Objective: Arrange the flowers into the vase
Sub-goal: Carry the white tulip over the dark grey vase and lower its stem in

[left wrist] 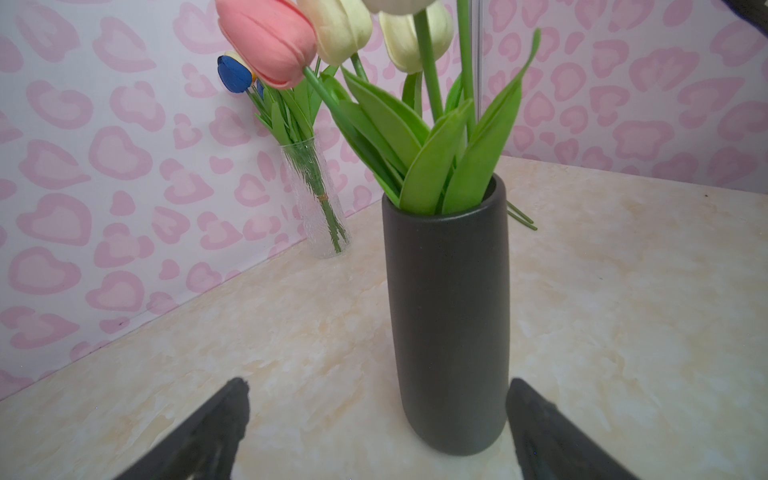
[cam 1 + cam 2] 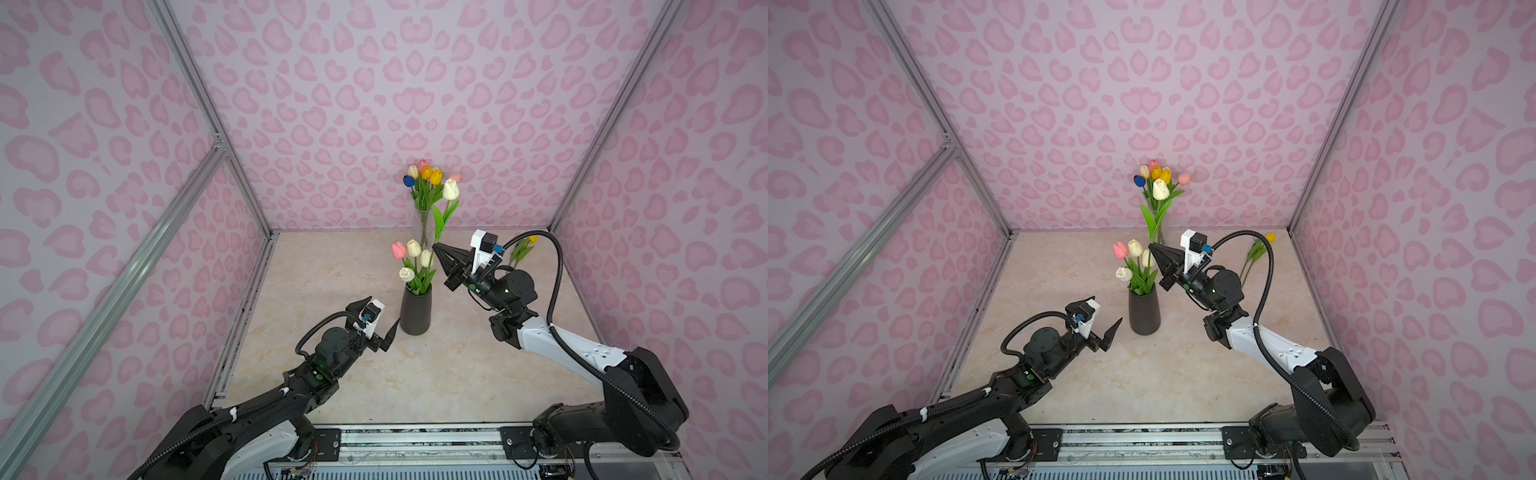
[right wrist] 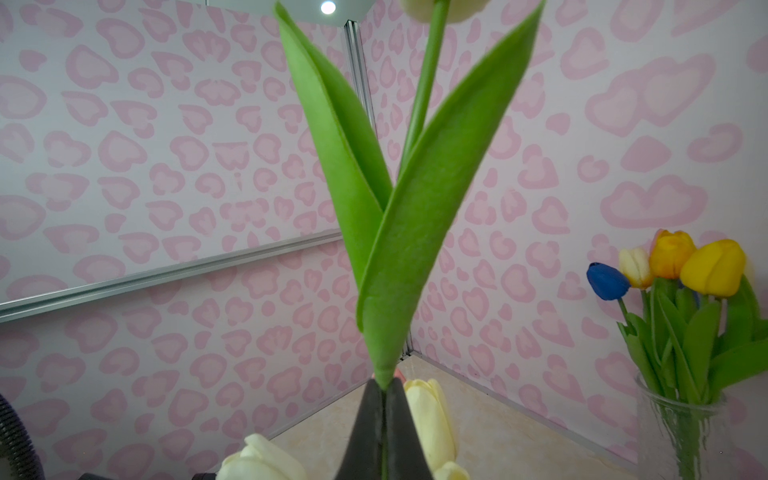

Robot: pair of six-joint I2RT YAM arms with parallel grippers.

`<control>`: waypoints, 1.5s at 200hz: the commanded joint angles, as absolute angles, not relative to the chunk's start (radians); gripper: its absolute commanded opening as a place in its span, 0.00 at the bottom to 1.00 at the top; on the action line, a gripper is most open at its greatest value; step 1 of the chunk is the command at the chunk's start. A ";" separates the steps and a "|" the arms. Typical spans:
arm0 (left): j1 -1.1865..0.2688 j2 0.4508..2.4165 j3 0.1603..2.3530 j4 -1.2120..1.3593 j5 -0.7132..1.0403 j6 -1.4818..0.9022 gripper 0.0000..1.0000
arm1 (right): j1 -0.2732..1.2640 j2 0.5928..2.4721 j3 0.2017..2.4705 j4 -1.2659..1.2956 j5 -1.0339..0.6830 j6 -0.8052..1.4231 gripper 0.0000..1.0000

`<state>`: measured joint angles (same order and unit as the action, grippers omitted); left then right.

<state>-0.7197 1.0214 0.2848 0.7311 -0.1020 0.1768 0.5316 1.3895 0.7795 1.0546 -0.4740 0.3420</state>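
A dark vase stands mid-table and holds pink and cream flowers. My right gripper hovers just right of those heads, shut on the stem of a white tulip that points upward. Its green leaves fill the right wrist view. My left gripper is open, low and just left of the vase. The vase's base stands a little ahead of the spread fingers. A yellow tulip lies at the back right.
A clear glass vase at the back wall holds a bunch of blue, orange, yellow, cream and pink tulips. Pink patterned walls close in three sides. A metal rail runs along the front edge.
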 commanded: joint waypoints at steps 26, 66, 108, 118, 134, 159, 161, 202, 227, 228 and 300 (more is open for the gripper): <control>-0.719 1.032 0.301 0.760 -0.095 0.184 0.97 | 0.534 1.355 0.760 0.957 -0.452 0.238 0.00; -0.719 1.040 0.304 0.759 -0.092 0.181 0.97 | 0.533 1.331 0.747 0.894 -0.431 0.177 0.00; -0.719 1.035 0.302 0.756 -0.094 0.183 0.97 | 0.535 1.369 0.739 0.919 -0.446 0.176 0.00; -0.719 1.034 0.303 0.756 -0.094 0.184 0.97 | 0.535 1.377 0.737 0.926 -0.451 0.175 0.00; -0.719 1.034 0.302 0.756 -0.095 0.184 0.97 | 0.540 1.385 0.734 0.921 -0.454 0.157 0.00; -0.719 1.034 0.304 0.755 -0.092 0.183 0.97 | 0.547 1.373 0.708 0.906 -0.439 0.125 0.00; -0.719 1.034 0.304 0.755 -0.092 0.183 0.97 | 0.548 1.370 0.705 0.905 -0.437 0.122 0.00; -0.719 1.038 0.305 0.756 -0.095 0.184 0.97 | 0.575 1.331 0.693 0.821 -0.425 0.074 0.00; -0.719 1.040 0.304 0.758 -0.094 0.183 0.97 | 0.582 1.311 0.675 0.801 -0.391 0.056 0.00; -0.719 1.041 0.304 0.758 -0.094 0.182 0.97 | 0.581 1.311 0.674 0.801 -0.390 0.056 0.00; -0.719 1.045 0.305 0.756 -0.094 0.181 0.97 | 0.587 1.282 0.656 0.730 -0.378 0.024 0.11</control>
<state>-0.7197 1.0431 0.2939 0.7315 -0.1013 0.1772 0.5827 1.2930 0.6609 0.7570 -0.3923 0.0505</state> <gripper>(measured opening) 0.971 0.105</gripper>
